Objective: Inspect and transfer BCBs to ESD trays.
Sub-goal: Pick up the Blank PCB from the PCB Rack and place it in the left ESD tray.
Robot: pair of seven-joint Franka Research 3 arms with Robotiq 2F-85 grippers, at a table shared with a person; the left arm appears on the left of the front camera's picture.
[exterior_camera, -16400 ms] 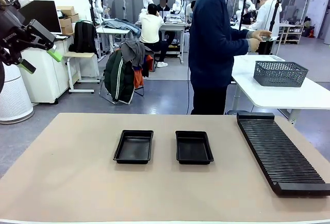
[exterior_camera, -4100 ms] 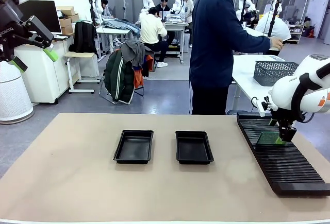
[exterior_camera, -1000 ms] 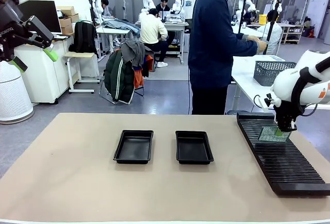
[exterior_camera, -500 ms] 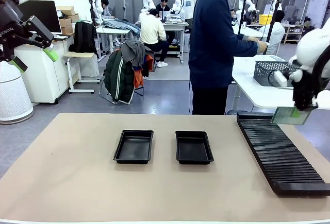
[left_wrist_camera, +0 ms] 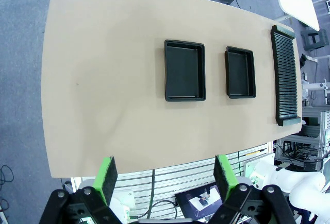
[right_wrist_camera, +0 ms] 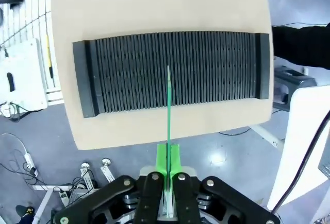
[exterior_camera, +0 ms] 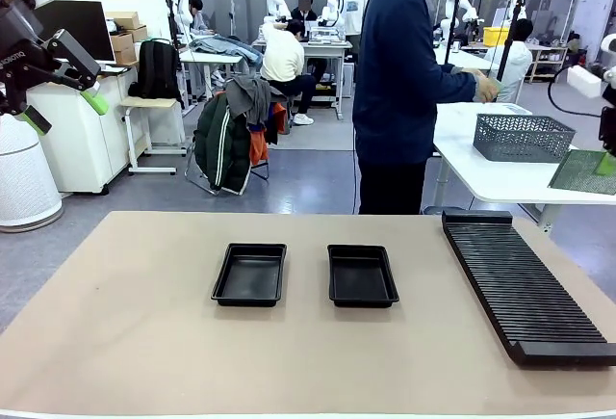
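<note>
Front view: rack [exterior_camera: 525, 284] lies on the table [exterior_camera: 135, 342]; right gripper [exterior_camera: 605, 161] hangs high above the rack's far right corner, at the frame edge, clenched on a BCB [exterior_camera: 580, 172]; board is lifted well clear of the slots and tilted, broad face showing; nearer tray [exterior_camera: 362, 279] sits left of the rack, apart from it; farther tray [exterior_camera: 250, 276] sits just beyond that one, away from the rack; both trays hold nothing; left gripper [exterior_camera: 69, 111] is up high, far left of the rack and off past the table edge, jaws spread wide, nothing between them; person [exterior_camera: 399, 82] stands behind the table's far side, left of the rack's far end, turned to a white side table with a mesh basket [exterior_camera: 523, 137].

Left wrist view: looks down from well above; green pads [left_wrist_camera: 107, 177] stand wide apart, nothing gripped; rack [left_wrist_camera: 285, 74] at the table's end, then nearer tray [left_wrist_camera: 240, 72], then farther tray [left_wrist_camera: 184, 70], all in one row.

Right wrist view: looks straight down on the rack [right_wrist_camera: 129, 72]; pads pinched together on the BCB [right_wrist_camera: 168, 105], seen edge-on as a thin green line running over the rack's middle slots; a dark trouser leg shows past one end of the rack.
</note>
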